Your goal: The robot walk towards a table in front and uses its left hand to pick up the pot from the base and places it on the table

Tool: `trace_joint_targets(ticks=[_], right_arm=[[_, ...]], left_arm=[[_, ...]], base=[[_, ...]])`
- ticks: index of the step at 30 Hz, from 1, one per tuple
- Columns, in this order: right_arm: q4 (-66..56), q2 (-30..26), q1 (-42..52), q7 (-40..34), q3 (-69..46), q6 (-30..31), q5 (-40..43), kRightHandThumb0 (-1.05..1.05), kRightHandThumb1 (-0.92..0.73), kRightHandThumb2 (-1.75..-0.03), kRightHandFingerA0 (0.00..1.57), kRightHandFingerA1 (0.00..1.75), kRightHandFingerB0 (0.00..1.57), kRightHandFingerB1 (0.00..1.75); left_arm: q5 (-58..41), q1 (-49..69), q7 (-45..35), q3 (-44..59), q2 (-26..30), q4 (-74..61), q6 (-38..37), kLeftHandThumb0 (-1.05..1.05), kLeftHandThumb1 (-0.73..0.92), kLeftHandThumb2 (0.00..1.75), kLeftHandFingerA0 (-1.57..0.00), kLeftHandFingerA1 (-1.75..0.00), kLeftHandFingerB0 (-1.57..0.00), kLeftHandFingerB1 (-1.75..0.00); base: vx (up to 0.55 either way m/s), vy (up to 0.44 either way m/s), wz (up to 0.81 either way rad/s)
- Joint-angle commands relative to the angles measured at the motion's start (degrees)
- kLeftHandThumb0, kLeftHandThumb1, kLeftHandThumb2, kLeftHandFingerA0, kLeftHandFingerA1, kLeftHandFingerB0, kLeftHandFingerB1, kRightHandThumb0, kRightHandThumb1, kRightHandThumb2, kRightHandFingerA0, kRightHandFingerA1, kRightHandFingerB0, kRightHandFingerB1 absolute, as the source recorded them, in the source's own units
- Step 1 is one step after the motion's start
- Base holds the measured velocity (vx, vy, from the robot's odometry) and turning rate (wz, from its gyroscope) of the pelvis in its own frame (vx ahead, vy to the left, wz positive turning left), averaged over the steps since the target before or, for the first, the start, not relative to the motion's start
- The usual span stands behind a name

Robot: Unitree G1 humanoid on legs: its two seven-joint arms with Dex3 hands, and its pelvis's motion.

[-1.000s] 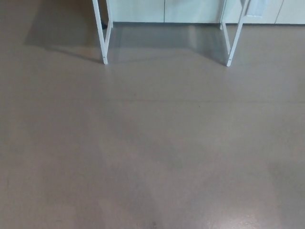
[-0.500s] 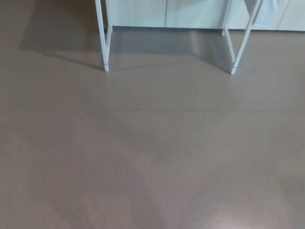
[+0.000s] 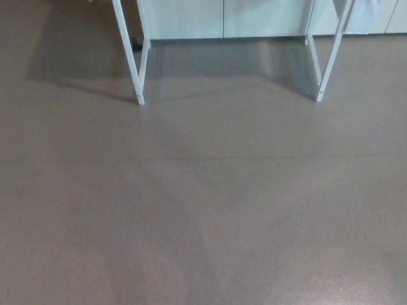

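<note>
Floor (image 3: 203, 210) fills view; white table legs (image 3: 128, 54) cut off at top; neither robot hand visible, state untellable.

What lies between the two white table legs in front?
Only bare brown floor between the left leg and right leg, in head view.

A bare indoor room, its exact kind unclear: smooth grey-brown floor (image 3: 203, 210), white metal legs (image 3: 130, 60) of a surface, pale flat-fronted cabinets (image 3: 191, 19) behind.

Grey-brown floor (image 3: 203, 210); white table legs (image 3: 133, 70); pale cabinets (image 3: 222, 18).
</note>
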Motion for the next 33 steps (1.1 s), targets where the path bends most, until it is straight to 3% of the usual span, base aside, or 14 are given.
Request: trace_joint_targets(ticks=[1,33], right_arm=[[0.3,-0.3,-0.1,-0.2,0.2,-0.6,-0.1,-0.55,-0.4,-0.74,0.74,0.56,0.56,0.5],[0.5,-0.3,-0.6,-1.3,2.7,-0.5,-1.7,-0.52,-0.41,-0.75,0.74,0.56,0.55,0.51]], left_arm=[[-0.2,0.3,0.8,0.0,1.2,-0.7,-0.4,-0.04,0.44,0.88,-0.21,-0.52,-0.15,-0.48],[0.0,0.5,1.1,-0.8,1.6,-0.1,-2.0,-0.03,0.42,0.88,-0.23,-0.53,-0.17,-0.49]], base=[[0.23,0.171,-0.05],[0.3,0.066,-0.01]])
